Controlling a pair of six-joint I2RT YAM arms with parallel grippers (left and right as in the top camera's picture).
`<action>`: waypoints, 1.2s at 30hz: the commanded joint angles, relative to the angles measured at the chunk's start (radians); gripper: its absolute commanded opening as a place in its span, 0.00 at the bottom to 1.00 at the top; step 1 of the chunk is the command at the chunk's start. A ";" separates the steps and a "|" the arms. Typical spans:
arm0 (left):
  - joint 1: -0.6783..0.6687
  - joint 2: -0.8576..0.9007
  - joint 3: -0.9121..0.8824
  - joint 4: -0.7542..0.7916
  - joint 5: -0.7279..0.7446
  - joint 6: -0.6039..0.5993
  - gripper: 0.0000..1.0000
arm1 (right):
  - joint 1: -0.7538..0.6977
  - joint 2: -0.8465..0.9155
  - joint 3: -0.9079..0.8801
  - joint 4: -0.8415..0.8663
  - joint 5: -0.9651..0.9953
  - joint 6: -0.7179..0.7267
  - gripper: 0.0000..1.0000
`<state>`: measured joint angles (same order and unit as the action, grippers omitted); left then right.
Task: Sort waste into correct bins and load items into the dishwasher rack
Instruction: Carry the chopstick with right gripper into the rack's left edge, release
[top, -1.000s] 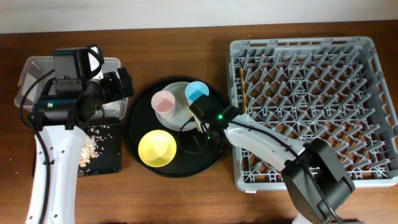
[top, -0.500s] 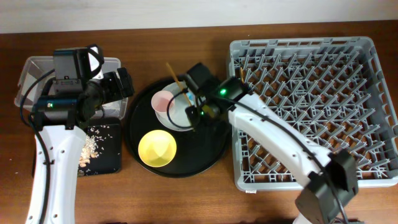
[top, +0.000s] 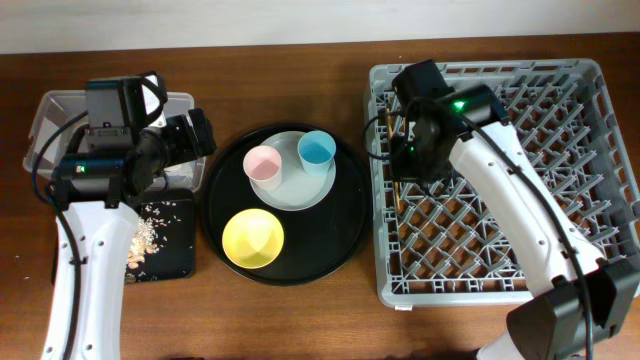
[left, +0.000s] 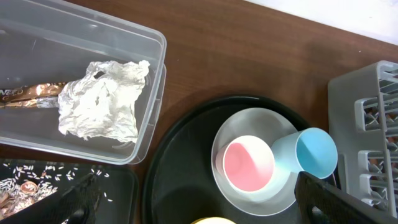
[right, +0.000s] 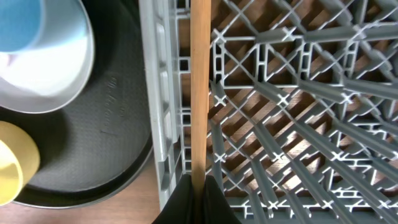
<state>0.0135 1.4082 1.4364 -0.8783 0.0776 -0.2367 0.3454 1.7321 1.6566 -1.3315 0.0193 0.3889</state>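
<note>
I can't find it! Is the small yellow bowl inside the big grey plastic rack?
No, the small yellow bowl sits on the round black tray, outside the grey plastic rack.

dishwasher rack (top: 560, 250): pegs packed tight. right gripper (right: 199, 184), chopstick (right: 200, 87) block its left edge. round tray (top: 342, 236): front right open; pink cup, yellow bowl (top: 253, 238) crowd left, blue cup back right.

Table (top: 300, 320) bears rack (top: 600, 180), round tray (top: 330, 240), box (top: 58, 106), flat tray (top: 175, 250).
</note>
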 joint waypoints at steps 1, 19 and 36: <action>0.003 -0.003 0.012 0.002 0.000 -0.002 0.99 | 0.002 -0.014 -0.075 0.033 0.011 0.009 0.04; 0.003 -0.003 0.012 0.002 0.000 -0.002 0.99 | 0.001 -0.011 -0.193 0.165 -0.113 -0.077 0.09; 0.003 -0.003 0.012 0.002 0.000 -0.002 0.99 | 0.135 -0.052 -0.141 0.216 -0.542 -0.270 0.28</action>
<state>0.0135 1.4082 1.4364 -0.8783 0.0772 -0.2367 0.3939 1.7237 1.4857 -1.1316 -0.3264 0.2173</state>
